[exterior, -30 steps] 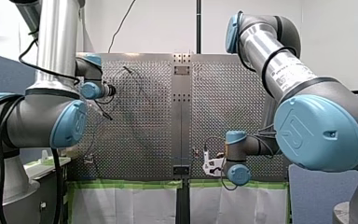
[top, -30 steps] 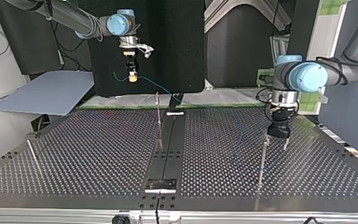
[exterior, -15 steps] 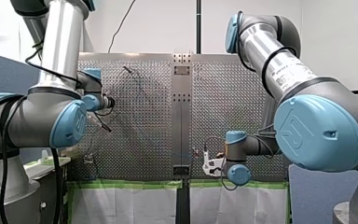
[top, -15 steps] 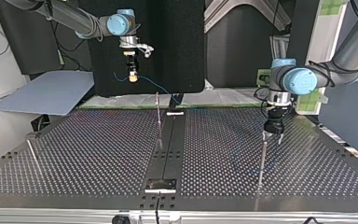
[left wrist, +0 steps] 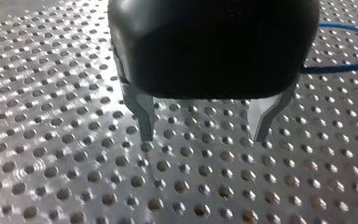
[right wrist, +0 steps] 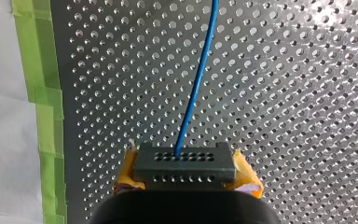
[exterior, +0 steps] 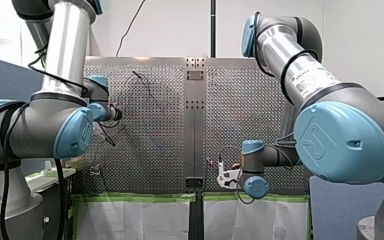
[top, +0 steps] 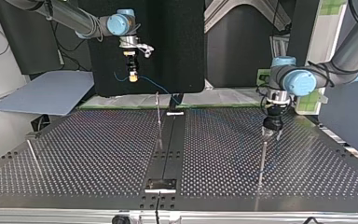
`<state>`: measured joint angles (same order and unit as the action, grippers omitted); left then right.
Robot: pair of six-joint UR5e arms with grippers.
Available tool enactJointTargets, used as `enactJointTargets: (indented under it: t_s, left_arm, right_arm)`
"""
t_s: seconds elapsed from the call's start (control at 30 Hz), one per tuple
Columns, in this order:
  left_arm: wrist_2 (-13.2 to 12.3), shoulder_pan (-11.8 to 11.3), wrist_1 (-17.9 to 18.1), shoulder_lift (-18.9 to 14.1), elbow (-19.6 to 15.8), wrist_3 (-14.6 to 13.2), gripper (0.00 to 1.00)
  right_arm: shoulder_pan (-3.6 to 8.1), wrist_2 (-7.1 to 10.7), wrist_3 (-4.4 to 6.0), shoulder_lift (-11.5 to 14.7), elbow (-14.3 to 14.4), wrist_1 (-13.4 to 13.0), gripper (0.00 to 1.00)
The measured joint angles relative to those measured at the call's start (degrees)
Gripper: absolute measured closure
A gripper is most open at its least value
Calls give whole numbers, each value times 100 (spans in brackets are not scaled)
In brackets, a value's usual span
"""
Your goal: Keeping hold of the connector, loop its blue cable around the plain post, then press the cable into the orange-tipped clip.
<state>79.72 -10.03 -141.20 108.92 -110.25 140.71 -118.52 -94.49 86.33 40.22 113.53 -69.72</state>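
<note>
Connector [right wrist: 186, 161] held over perforated table [top: 98, 154].
You see my left gripper [left wrist: 203, 135] spread wide, empty, near a metal post [top: 262, 161] at the top view's right; my right gripper [top: 132, 77], raised far left, clamps the connector, blue cable [right wrist: 198, 84] trailing ahead.

Left gripper [left wrist: 205, 136]: black body, two metal fingers [left wrist: 145, 116] spread wide, nothing between them, tips pointing down. Left arm [top: 354, 42] slants in, its wrist upright. Right gripper [right wrist: 184, 184]: yellow pads [right wrist: 248, 179] closed on either end of a dark connector [right wrist: 184, 163]. Right arm [top: 65, 16] holds it raised, the gripper roughly horizontal.
</note>
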Motion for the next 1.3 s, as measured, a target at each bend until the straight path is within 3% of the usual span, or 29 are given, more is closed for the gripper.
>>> enactJointTargets:
  t_s: [0.33,0.93,1.3]
  left_arm:
    - [325,-11,-479,517,207,-516,2]
    - [994,-9,-534,766,218,-1349,2]
    - [1231,33,-732,1088,379,-1665,2]
  right_arm:
    - [0,0,16,0,-1,-14,100]
    - [-1,16,24,-3,-4,-36,100]
    - [-3,29,26,-2,-7,-43,100]
